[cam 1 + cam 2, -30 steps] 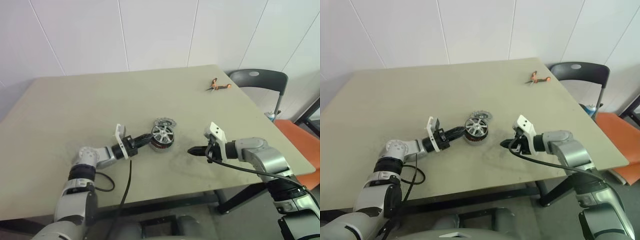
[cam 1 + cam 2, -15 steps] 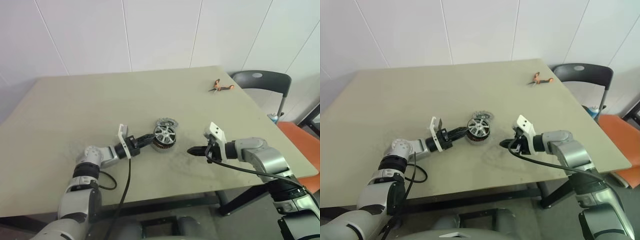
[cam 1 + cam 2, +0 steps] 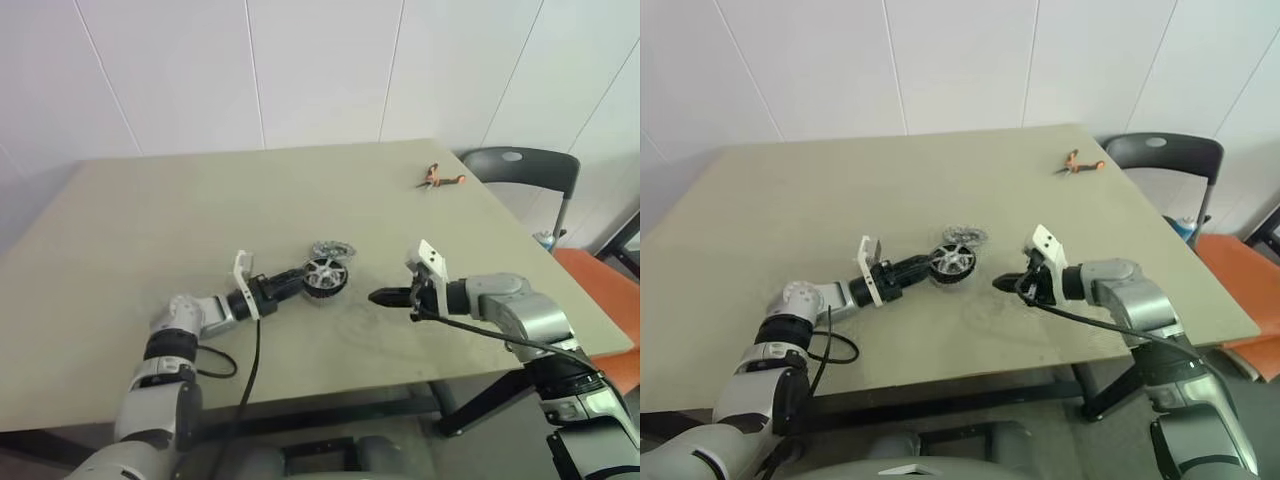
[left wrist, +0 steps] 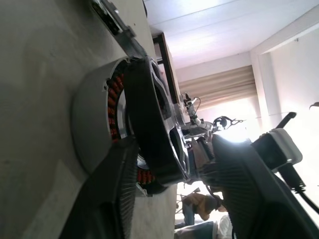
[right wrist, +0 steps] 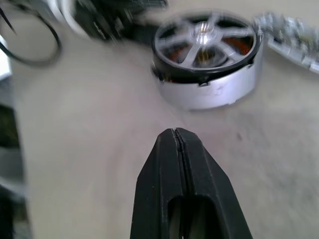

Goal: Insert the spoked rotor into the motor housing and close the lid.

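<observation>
Item one — the spoked rotor (image 5: 205, 41): you see a black outer rim with silvery-white spokes meeting at a bright hub. It sits in the top of the motor housing (image 5: 219, 92), whose wall is pale grey with copper-coloured windings glinting between the spokes. In the left wrist view the rotor's rim stands slightly tilted, with a band of windings exposed beneath it on one side.

Item two — the lid (image 3: 333, 248): a grey ridged disc lying flat on the table (image 3: 150, 220), just beside the housing at its one o'clock.

Placement: in the head view the housing with rotor stands near the table's middle, a little toward the near edge.

Left gripper (image 3: 299, 280): it reaches the rotor from its eight o'clock, and its black fingers (image 4: 117, 191) stand parted on either side of the rim — you cannot tell whether they touch it.

Right gripper (image 3: 376, 297): clenched with nothing between the fingers, pointing at the housing from its four o'clock, apart from it.

Also on the table: orange-handled pliers (image 3: 440, 178) at the far right corner.
</observation>
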